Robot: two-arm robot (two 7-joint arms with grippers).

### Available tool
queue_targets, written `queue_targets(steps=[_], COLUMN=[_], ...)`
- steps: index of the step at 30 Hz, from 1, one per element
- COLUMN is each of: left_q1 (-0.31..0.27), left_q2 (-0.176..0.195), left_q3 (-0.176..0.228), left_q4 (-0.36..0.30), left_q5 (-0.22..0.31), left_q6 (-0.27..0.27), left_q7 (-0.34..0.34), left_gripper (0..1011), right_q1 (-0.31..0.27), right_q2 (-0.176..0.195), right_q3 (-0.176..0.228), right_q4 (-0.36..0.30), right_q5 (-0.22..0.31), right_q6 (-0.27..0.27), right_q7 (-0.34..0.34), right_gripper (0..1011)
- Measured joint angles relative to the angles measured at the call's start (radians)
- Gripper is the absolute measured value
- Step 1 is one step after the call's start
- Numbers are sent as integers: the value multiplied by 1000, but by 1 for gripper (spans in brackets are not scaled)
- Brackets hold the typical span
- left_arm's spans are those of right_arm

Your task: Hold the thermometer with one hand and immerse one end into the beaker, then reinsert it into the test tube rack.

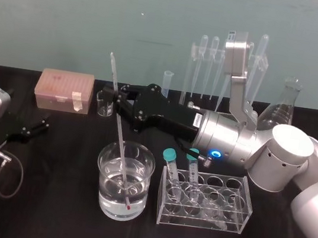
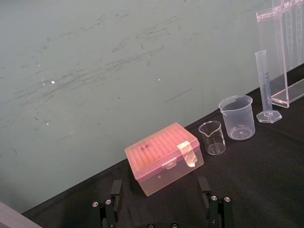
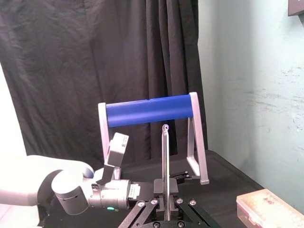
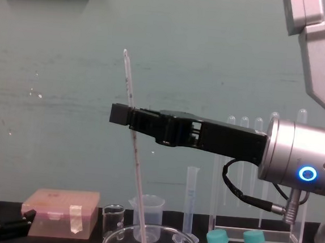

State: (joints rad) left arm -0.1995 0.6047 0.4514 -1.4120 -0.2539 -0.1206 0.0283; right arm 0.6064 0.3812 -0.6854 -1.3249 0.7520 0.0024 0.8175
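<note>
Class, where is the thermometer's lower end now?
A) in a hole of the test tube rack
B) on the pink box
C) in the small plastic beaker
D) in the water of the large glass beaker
D: the right gripper holds the thermometer tilted, its red tip under water in the beaker.

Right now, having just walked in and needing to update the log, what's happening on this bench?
The robot's right hand is shut on the thermometer, holding it tilted with its red-tipped lower end dipped into the water-filled beaker. The left hand lies open and idle on the black table at the left, near the pink tip box.
</note>
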Motion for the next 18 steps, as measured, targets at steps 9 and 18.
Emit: queue_targets(steps=[9,18], left_q1=[0,0], left_q2=[0,0], left_q3=[0,0], left_q4=[0,0], left_q5=[0,0], left_q6=[0,0], left_q7=[0,0], left_gripper=[1008,1008], right_q1=[5,59], right_q2=[4,29], right_q3=[8,50], right_q4=[-11,-95], right_q5=[11,105], right_q6=[13,86], right_q7=[2,22], right_gripper=[56,56])
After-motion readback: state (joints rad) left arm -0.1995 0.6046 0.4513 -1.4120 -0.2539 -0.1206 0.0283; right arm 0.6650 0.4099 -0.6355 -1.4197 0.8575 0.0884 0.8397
